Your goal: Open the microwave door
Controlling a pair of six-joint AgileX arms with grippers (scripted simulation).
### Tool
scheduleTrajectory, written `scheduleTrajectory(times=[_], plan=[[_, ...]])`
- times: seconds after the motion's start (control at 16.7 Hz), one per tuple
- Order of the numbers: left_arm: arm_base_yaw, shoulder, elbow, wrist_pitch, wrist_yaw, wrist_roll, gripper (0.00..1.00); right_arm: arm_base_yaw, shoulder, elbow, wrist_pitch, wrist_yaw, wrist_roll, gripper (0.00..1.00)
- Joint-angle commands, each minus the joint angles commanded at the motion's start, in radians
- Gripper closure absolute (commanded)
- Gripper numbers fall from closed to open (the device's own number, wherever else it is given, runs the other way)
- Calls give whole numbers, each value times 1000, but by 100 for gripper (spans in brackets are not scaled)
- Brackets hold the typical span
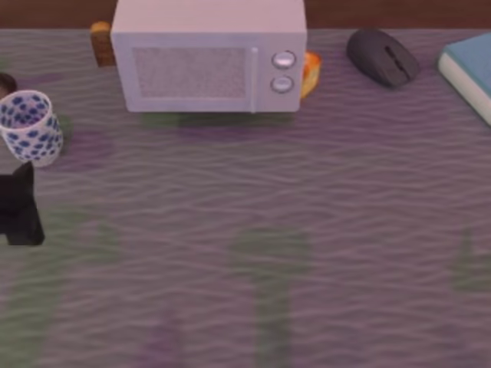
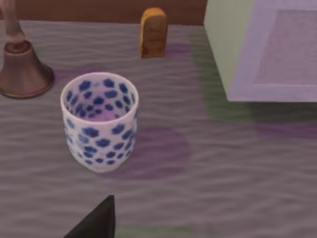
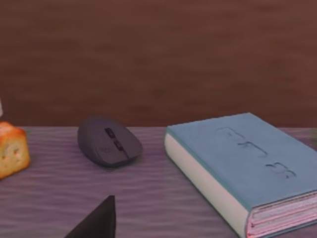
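Note:
The pale microwave stands at the back of the table, left of centre. Its door is flat against the front, closed, with a speckled window and a slim handle bar at its right edge, just left of two silver knobs. My left gripper sits at the table's left edge, well in front and to the left of the microwave. It is open and holds nothing, and one finger shows in its wrist view. My right gripper is outside the top view. Its finger stands alone, open, near the book.
A blue-spotted cup stands just behind my left gripper, with a bronze bell beyond it. A small brown block is left of the microwave and bread right of it. Farther right lie a dark mouse and a blue book.

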Motion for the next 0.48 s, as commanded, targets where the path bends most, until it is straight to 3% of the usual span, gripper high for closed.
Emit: scheduleTrajectory(times=[0.48], plan=[[-215,822,689,-552,-92,-144,0,0,0,0,0,0,0,0]])
